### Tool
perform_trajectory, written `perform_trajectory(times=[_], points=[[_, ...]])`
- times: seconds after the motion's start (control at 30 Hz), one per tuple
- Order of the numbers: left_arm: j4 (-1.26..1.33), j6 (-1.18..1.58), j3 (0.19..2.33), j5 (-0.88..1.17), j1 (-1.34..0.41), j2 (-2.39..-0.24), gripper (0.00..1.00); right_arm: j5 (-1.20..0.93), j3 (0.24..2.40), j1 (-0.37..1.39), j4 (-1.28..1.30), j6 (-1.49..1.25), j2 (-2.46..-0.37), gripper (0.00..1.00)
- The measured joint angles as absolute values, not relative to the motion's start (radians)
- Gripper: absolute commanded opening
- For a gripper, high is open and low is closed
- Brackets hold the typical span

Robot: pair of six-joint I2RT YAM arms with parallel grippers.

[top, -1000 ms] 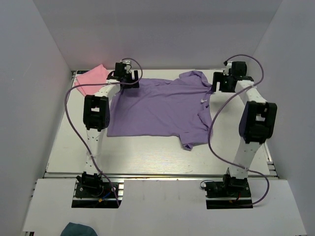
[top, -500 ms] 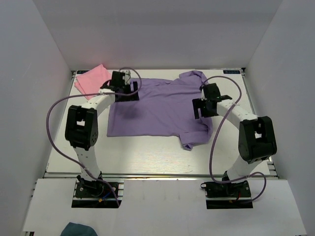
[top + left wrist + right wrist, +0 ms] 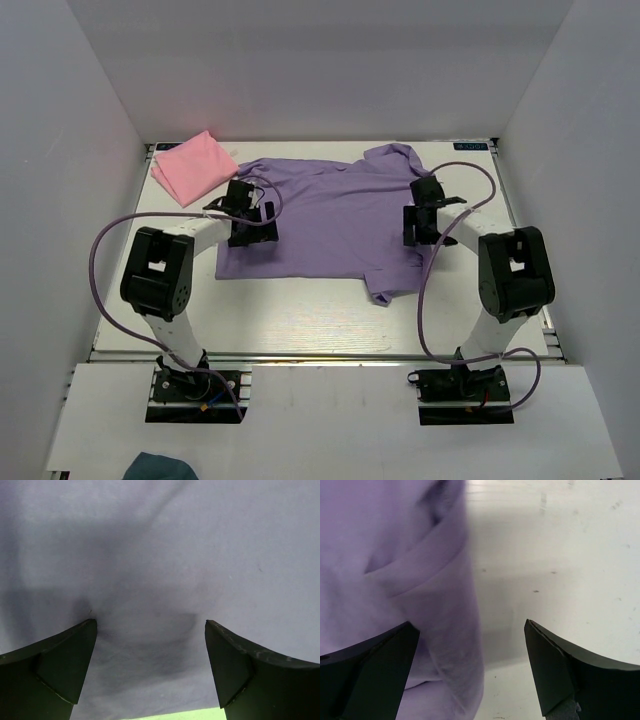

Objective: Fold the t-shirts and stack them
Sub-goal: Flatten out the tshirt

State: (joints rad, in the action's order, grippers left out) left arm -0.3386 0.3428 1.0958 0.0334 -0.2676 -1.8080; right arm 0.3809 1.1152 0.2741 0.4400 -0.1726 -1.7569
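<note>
left end effector (image 3: 150,623) and right end effector (image 3: 470,624) gape over the lavender t-shirt (image 3: 330,215), mostly cropped in wrist views.

A plain lavender-purple t-shirt (image 3: 330,215) is seen at the centre of the top view, and a plain light pink t-shirt (image 3: 195,167) at the upper left. The table (image 3: 300,315) is shown white. The left arm (image 3: 160,275) and right arm (image 3: 515,270) are coloured black and white, with purple cables (image 3: 100,260). A teal object (image 3: 160,467) is seen at the bottom left edge.
</note>
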Motion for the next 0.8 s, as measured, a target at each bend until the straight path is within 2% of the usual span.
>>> perform_trajectory(times=[0.17,0.53,0.63,0.8], points=[[-0.324,0.371,1.064,-0.007,-0.262,-1.787,1.0,0.432,1.09,0.197,0.444,-0.273,-1.74,0.9],[-0.333,0.385,1.059,-0.049,-0.262,-1.783,1.0,0.48,0.944,-0.066,0.516,-0.357,-1.494,0.9],[-0.337,0.385,1.06,-0.051,-0.262,-1.782,1.0,0.384,0.933,-0.092,0.499,-0.332,-1.448,0.9],[-0.339,0.385,1.06,-0.052,-0.261,-1.78,1.0,0.077,0.89,-0.043,0.434,-0.262,-1.34,0.9]])
